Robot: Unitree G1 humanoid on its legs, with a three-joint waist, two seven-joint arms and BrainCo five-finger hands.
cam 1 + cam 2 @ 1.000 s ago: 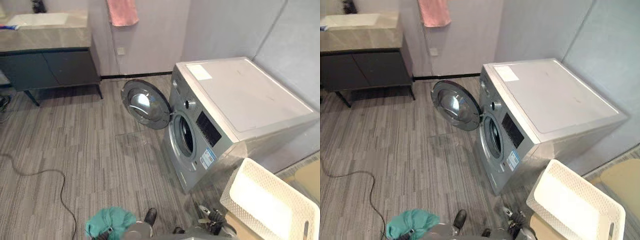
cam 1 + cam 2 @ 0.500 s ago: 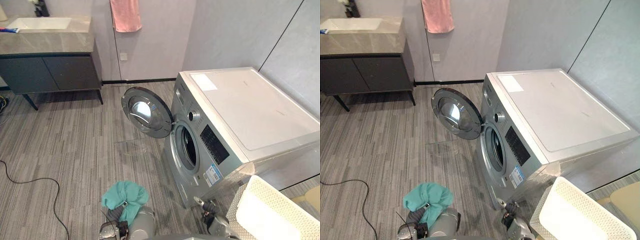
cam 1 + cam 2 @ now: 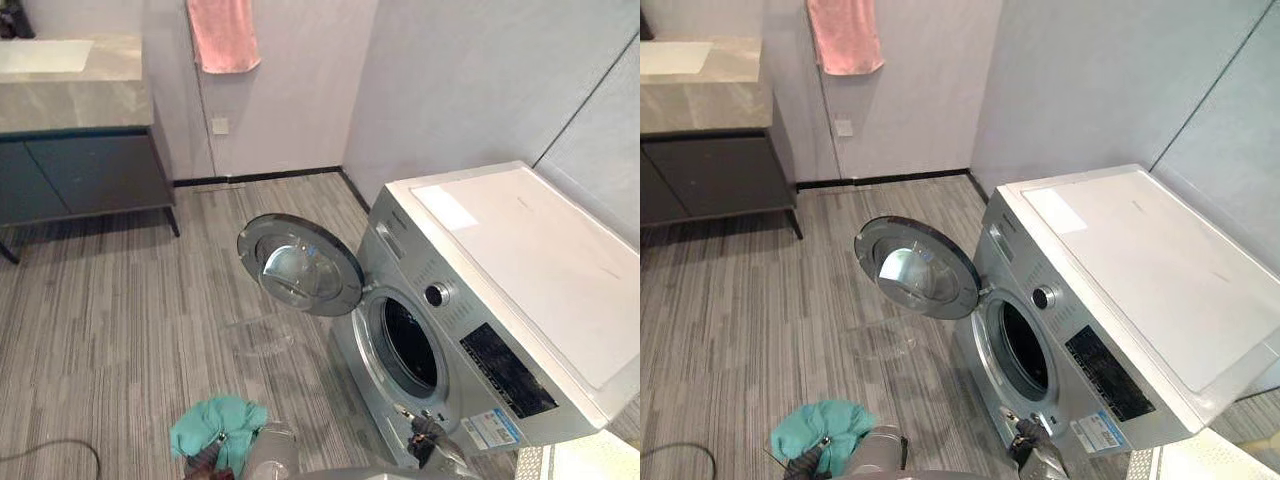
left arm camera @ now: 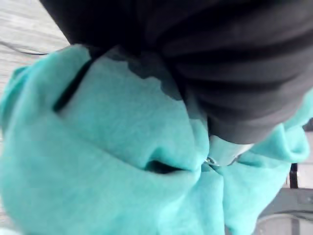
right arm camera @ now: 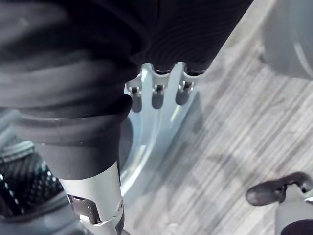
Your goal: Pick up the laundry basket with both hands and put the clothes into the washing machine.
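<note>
**Teal cloth at the left arm, machine door open**

Left eye view: the washing machine (image 3: 520, 300) stands at the right, and its round door (image 3: 300, 265) is open toward the left. The teal cloth (image 3: 218, 428) is bunched low in front, at the end of the left arm. The right hand (image 3: 428, 438) is near the machine's lower front. A corner of the white laundry basket (image 3: 585, 462) shows beside the machine.

Left wrist view: the cloth covers the fingers of the left hand (image 4: 234, 73), so I cannot tell their grip.

Right wrist view: the fingers (image 5: 157, 95) are relaxed and hold nothing.

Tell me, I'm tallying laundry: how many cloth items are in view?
2: a teal cloth at the left hand; a pink towel hanging on the wall. More may be hidden.
</note>
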